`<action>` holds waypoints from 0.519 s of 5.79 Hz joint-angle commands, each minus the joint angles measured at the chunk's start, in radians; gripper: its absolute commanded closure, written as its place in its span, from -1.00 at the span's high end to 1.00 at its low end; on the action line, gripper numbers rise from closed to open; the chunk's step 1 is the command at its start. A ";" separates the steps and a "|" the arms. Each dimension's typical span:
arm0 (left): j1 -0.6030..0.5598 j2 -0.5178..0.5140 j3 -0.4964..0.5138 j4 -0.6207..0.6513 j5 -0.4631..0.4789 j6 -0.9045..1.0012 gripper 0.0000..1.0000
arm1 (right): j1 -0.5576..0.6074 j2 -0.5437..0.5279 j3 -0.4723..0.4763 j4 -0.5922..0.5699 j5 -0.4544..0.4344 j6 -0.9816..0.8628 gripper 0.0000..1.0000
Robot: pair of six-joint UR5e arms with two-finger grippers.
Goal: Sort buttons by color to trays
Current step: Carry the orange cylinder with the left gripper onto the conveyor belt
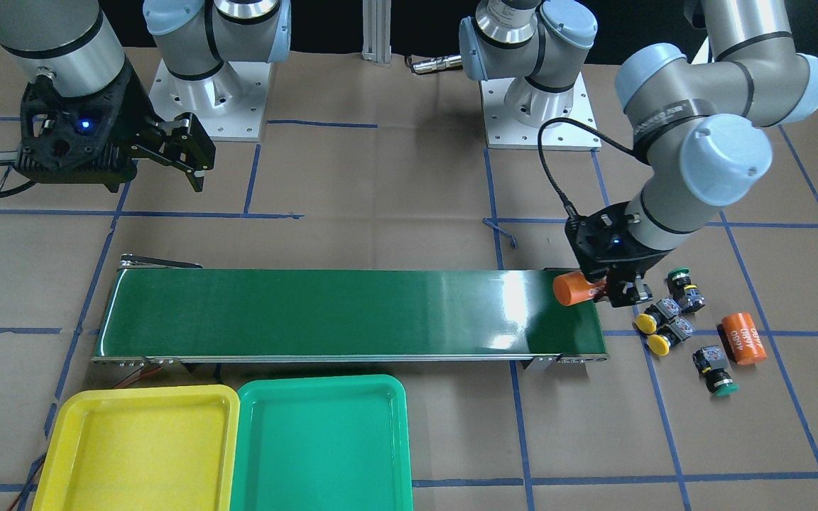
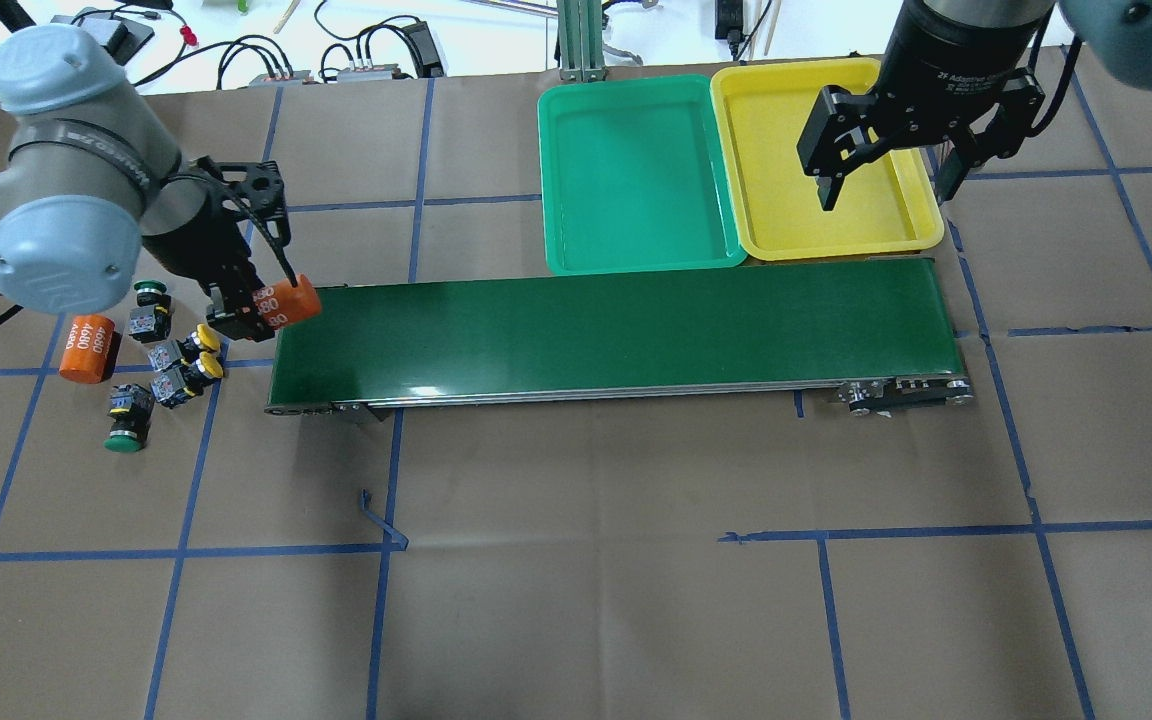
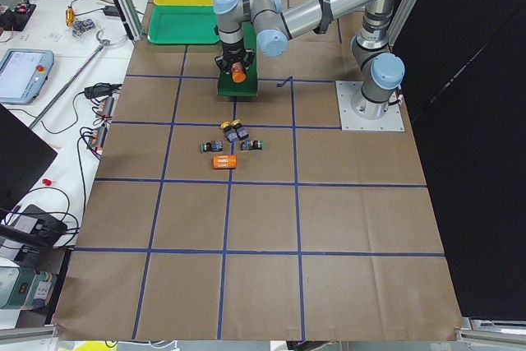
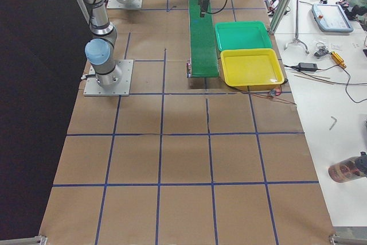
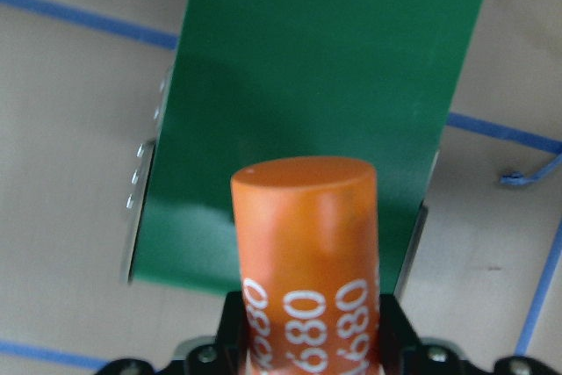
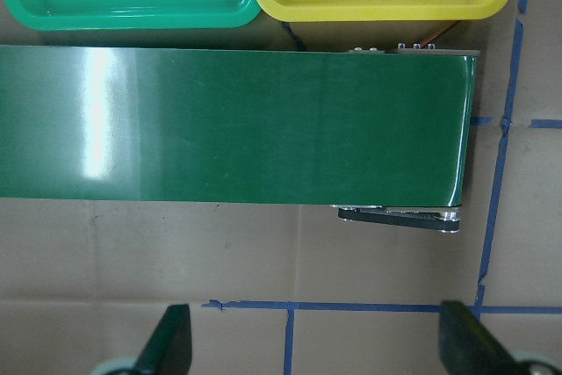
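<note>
Grips an orange plastic can [image 2: 286, 300] (marked 4680) in the left hand [image 2: 241, 315] over the long dark green belt [image 2: 636, 330] end. Holds the right hand [image 2: 884, 192] spread apart. Has four small black buttons [image 2: 176, 353], yellow- and green-capped, on the brown worktop [image 2: 586, 600] just beside.

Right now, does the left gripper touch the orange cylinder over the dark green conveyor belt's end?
Touching. The left wrist view shows the left gripper clamped on both sides of the orange cylinder.

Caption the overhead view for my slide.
Left gripper holds an orange "4680"-printed cylinder at the dark green conveyor belt's end; open right gripper hovers near the other end.
</note>
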 commanded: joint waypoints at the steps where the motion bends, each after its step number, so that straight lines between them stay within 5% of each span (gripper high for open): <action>1: -0.064 -0.025 -0.013 0.020 -0.007 0.110 -0.98 | 0.002 0.001 0.000 0.000 0.000 0.006 1.00; 3: -0.115 -0.058 -0.027 0.075 0.003 0.107 -0.93 | 0.000 0.001 0.000 0.000 0.000 0.006 1.00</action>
